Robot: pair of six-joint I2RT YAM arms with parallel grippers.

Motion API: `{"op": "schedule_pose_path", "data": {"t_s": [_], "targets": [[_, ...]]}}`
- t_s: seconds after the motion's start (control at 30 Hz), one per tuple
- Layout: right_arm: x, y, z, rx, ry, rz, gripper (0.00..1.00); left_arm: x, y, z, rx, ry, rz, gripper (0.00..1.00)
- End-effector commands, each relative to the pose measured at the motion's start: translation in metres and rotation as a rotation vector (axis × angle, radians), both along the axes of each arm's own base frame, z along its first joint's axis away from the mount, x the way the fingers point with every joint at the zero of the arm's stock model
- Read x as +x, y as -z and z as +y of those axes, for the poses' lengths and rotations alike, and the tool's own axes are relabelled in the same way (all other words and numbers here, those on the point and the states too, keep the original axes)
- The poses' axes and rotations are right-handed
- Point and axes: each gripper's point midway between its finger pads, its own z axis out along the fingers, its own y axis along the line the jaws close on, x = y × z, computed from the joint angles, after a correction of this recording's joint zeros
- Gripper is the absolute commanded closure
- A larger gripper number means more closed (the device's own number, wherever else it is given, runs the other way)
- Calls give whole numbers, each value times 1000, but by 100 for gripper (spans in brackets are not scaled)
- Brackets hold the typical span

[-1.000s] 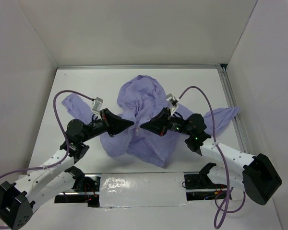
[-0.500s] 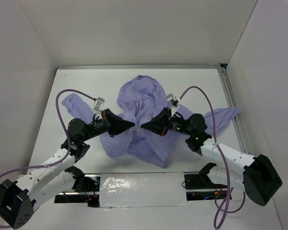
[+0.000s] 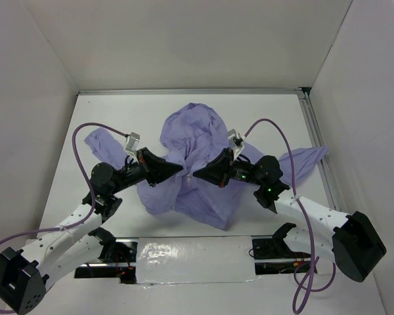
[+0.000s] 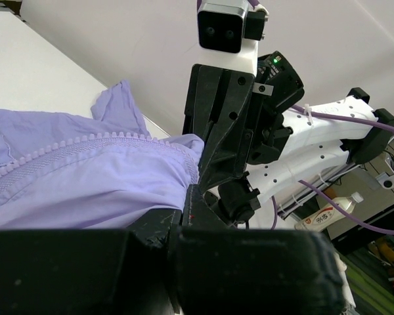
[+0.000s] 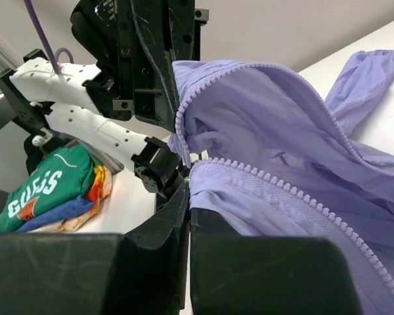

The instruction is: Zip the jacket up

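Left arm, right arm angled inward; fingers pinch jacket front.

Two arms of white tubular links dotted with small dark screw holes: the left arm and the right arm. Each has a chunky black base block, matte black joint housings and black wedge-shaped jaws. A thin purple cable loops to a small silver camera box on each wrist. A green light glows on a black joint of the right arm
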Motion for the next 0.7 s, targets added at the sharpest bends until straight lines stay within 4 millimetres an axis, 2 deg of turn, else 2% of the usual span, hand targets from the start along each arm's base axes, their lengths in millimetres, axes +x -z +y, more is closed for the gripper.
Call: {"op": "schedule_pose_path", "data": {"t_s": [0.0,0.4,0.67], "targets": [[-3,-16,-4,39,2,-69,100,-4,-26,2,-43,11,-99,100],[0,-34,-3,94,0,-96,100,-10,-20,-3,-30,67,-104,100],[-2,-31,1,84,-31,-79,100,-7,-19,-2,-33,47,-96,100]]}}
